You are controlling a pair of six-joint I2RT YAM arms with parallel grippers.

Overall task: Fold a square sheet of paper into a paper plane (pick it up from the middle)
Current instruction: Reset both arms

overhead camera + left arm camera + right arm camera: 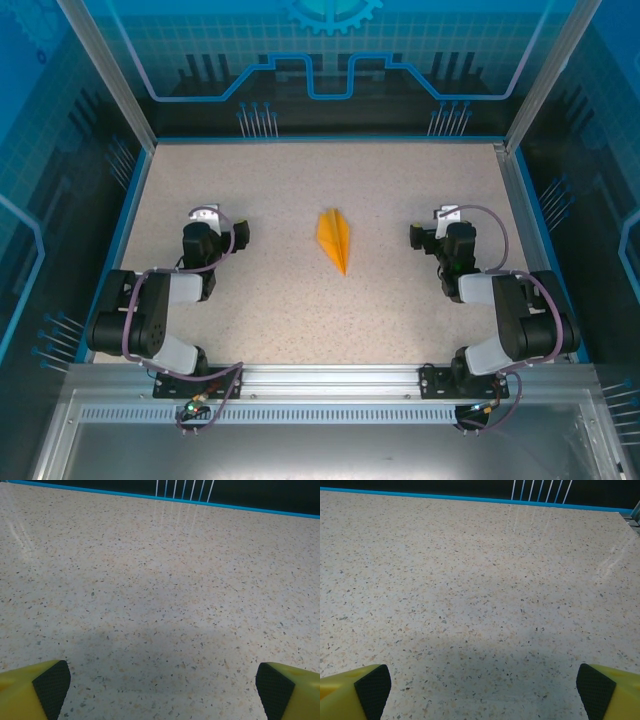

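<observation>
A speckled beige tabletop (160, 580) (terrazzo-like) runs ahead of the left gripper (162, 695) to a thin blue rim (125, 494). Beyond it stand dark blue-tinted panels (330, 60), perhaps printed with circuit lines, between aluminium posts (105, 70).

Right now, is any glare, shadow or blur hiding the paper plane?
Top external: no, the paper plane lies sharp on an evenly lit table. Left wrist: glare streaks upper left, soft shadow low down. Right wrist: glare upper right, the same low shadow.

table (250, 320): speckled beige | on it: paper plane (335, 238), mid-table
</observation>
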